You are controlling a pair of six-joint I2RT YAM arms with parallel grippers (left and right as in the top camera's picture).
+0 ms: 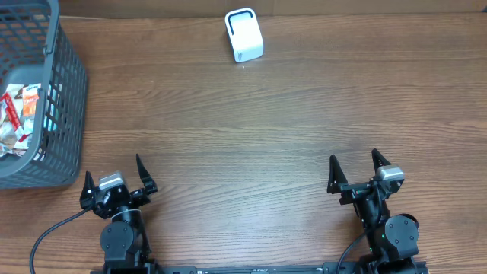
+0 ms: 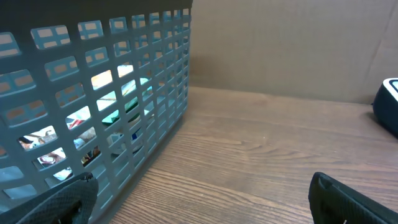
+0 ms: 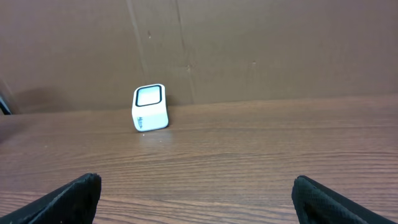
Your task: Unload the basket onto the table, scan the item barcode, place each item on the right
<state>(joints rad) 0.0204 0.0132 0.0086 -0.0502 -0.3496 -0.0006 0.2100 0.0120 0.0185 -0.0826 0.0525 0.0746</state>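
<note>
Count entry. You had one wooden table (image 1: pixel 251 129), one grey mesh basket (image 1: pixel 72 91) and one white scanner (image 1: pixel 243 35). You had two grippers, the left gripper (image 1: pixel 114 171) and the right gripper (image 1: pixel 354 158), with two fingers each. Snack packets (image 1: pixel 19 118) in the basket numbered several; the mesh hid the exact count.

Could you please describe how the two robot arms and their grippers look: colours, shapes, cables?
The left arm and right arm are black with round joint housings. The left gripper and right gripper each have two black, pointed fingers and a small silver-grey block behind them. A black cable curves away from the left arm.
</note>
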